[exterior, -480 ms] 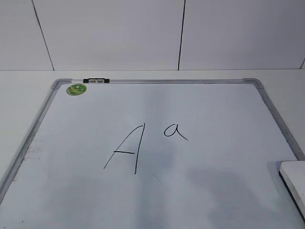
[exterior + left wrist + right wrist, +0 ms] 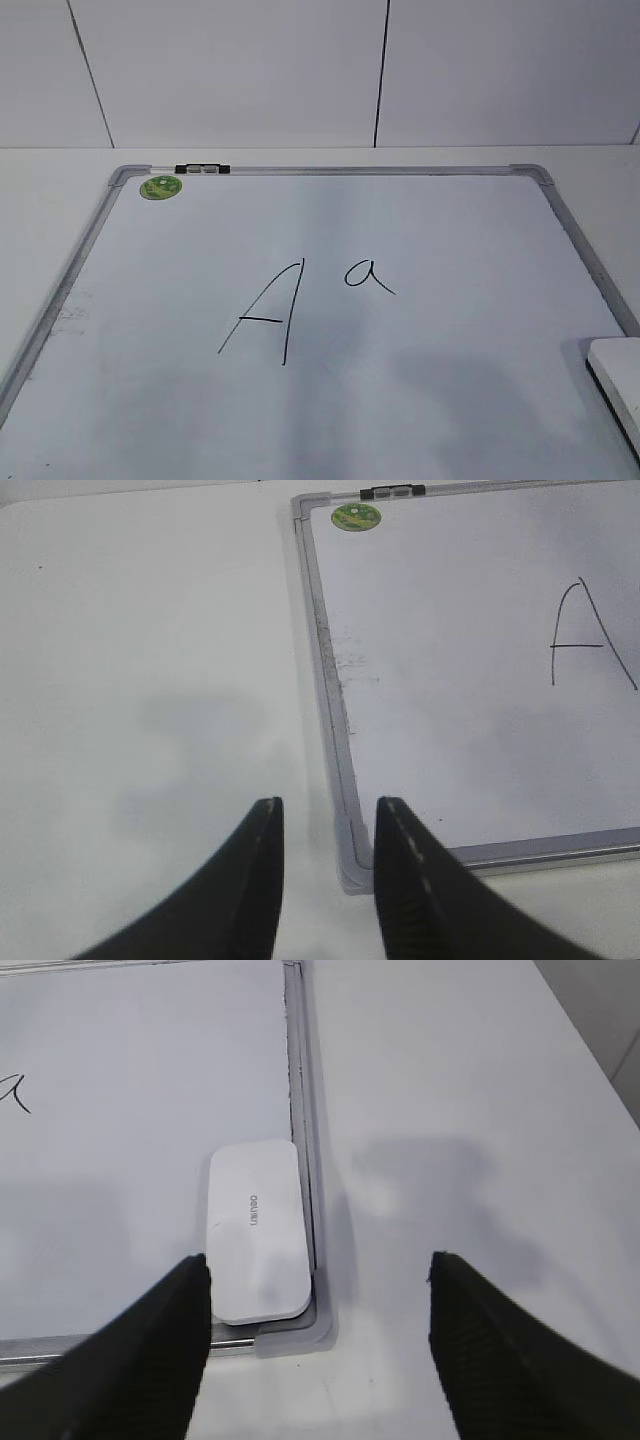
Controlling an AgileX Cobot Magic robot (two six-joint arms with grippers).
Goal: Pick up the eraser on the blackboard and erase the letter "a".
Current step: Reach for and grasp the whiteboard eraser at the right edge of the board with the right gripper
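Observation:
The blackboard [image 2: 420, 220] is a white dry-erase board in a grey frame, lying flat. The small letter "a" [image 2: 369, 275] stands right of a large capital "A" [image 2: 265, 312]. The white eraser [image 2: 259, 1230] lies flat in the board's near right corner; its edge shows in the exterior view [image 2: 618, 385]. My right gripper [image 2: 318, 1272] is open and empty, above that corner, left finger beside the eraser. My left gripper [image 2: 328, 815] is open and empty above the board's near left corner [image 2: 352, 865]. Neither gripper shows in the exterior view.
A round green magnet [image 2: 160, 186] and a small black clip [image 2: 201, 168] sit at the board's far left corner. The white table [image 2: 150, 680] surrounds the board. A white panelled wall [image 2: 240, 70] stands behind.

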